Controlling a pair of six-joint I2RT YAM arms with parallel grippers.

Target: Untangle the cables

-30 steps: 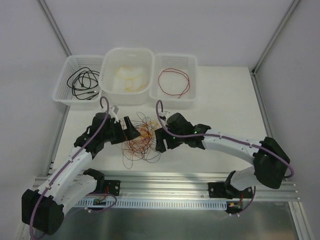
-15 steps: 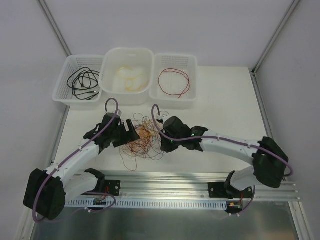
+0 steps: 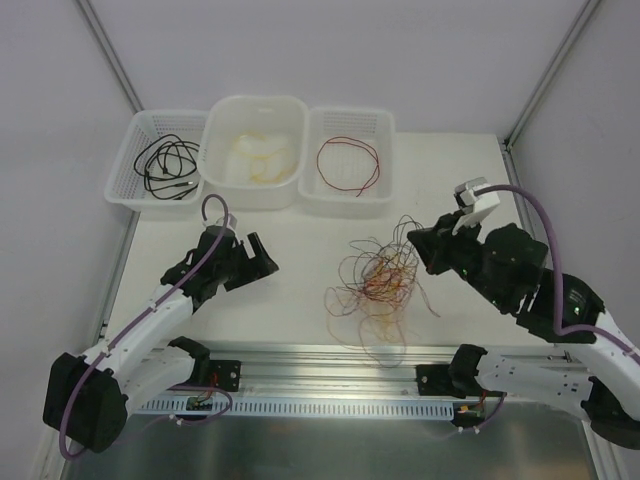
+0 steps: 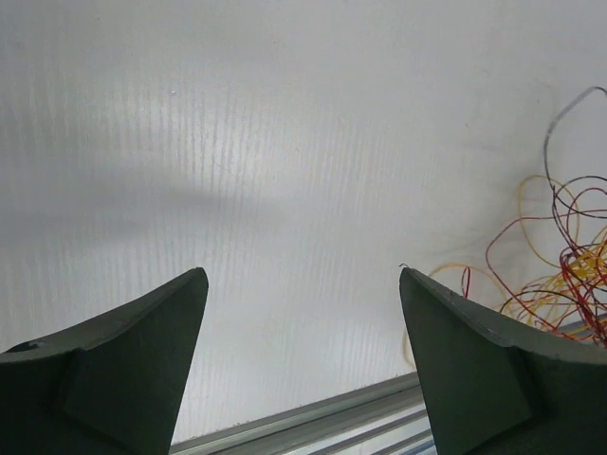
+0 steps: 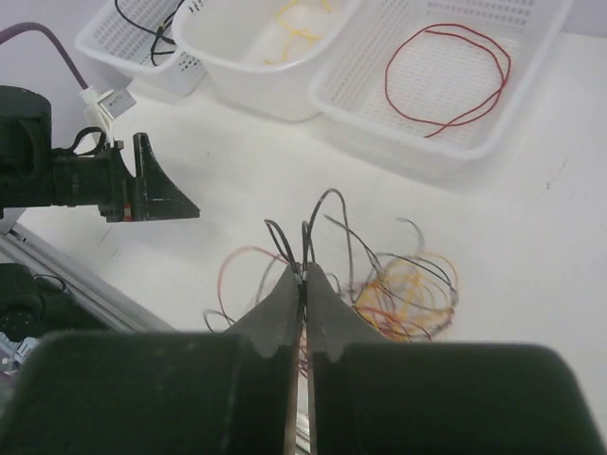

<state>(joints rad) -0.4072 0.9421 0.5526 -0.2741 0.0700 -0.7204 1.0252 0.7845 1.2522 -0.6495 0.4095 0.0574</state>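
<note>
The cables (image 3: 380, 285) are a loose tangle of thin black, red and yellow-orange wires, drawn up from the white table towards the right arm. My right gripper (image 3: 418, 243) is raised above the table and shut on black strands of the tangle. In the right wrist view those strands loop out above the fingertips of the gripper (image 5: 305, 272), and the rest of the cables (image 5: 413, 294) hang below. My left gripper (image 3: 263, 254) stands open to the left of the tangle, apart from it. Nothing lies between the jaws of this gripper (image 4: 302, 277); only the cables' (image 4: 560, 275) edge shows at the right.
Three white containers line the far edge. A left basket (image 3: 118, 165) holds a black cable (image 3: 165, 160). A middle tub (image 3: 255, 101) holds a yellow one (image 3: 262, 165). A right basket (image 3: 345, 113) holds a red loop (image 3: 348, 163). A metal rail (image 3: 330, 362) runs along the near edge.
My right gripper shut on the tangle, then swung up and to the right, dragging the whole tangle rightwards. My left gripper stayed nearly in place and stands clear of it.
</note>
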